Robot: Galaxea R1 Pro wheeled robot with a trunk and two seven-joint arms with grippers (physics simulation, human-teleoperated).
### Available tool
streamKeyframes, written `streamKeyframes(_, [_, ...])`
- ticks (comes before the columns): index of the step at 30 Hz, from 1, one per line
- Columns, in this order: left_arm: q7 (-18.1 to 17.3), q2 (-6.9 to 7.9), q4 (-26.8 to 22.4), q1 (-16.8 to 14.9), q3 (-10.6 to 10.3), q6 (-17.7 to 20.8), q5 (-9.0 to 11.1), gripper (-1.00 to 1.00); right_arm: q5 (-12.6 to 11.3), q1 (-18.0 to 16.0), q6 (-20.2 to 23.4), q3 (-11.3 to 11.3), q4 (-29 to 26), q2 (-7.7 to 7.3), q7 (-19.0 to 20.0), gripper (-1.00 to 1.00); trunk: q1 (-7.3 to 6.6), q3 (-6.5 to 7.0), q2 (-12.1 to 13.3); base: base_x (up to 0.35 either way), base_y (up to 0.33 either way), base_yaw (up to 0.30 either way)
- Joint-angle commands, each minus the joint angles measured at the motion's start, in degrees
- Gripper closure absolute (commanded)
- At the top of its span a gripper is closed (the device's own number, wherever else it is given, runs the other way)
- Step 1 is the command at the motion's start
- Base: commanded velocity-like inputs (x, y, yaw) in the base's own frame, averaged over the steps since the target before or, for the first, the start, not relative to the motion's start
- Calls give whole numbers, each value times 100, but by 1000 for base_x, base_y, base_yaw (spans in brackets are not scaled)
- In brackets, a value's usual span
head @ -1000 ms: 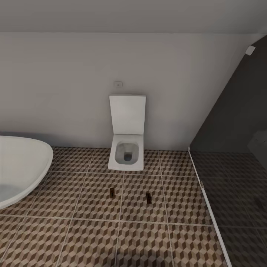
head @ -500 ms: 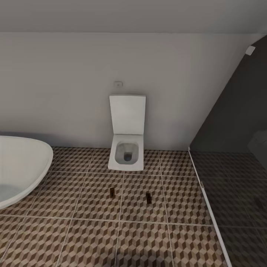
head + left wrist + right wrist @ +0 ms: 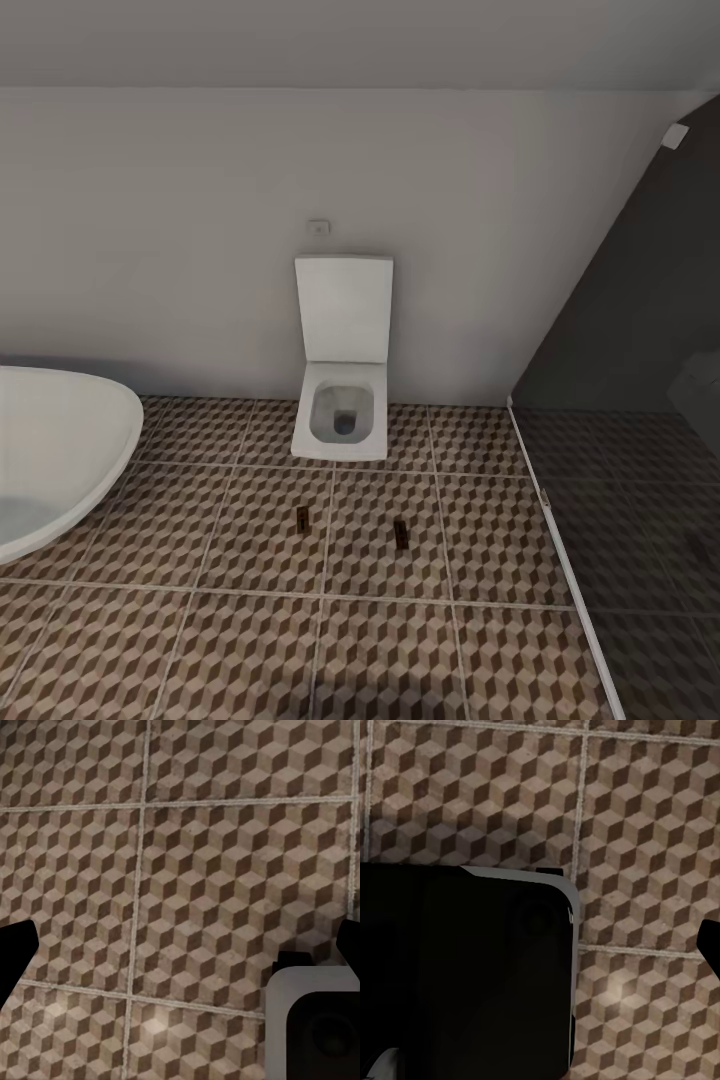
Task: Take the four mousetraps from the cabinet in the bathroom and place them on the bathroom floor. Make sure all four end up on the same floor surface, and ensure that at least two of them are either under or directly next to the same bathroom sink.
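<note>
The bathroom floor [image 3: 645, 810] spreads out in brown-and-beige cube-patterned tiles with light grout lines. A large black, round-cornered block with a pale edge [image 3: 465, 967] covers much of it. A dark tip [image 3: 711, 941] juts in at one edge.

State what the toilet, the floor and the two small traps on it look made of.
Toilet: glossy white ceramic, judging by its smooth, even sheen. Bathroom floor: matte printed tile, with light grout lines. Mousetraps: too small to tell; dark brownish slabs, possibly wood.
</note>
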Motion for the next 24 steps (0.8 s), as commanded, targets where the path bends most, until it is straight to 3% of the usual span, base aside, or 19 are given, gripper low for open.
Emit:
streamKeyframes(1, [25,-3,18,-7,-49,-25,15,-100,-22,-3,-19,16,5,-2,22,-100,3,-8,-9,0,0,0])
streamKeyframes(24, [25,-2,18,-7,-49,-25,15,-100,-22,-3,-19,15,5,-2,22,-100,3,-8,-9,0,0,0])
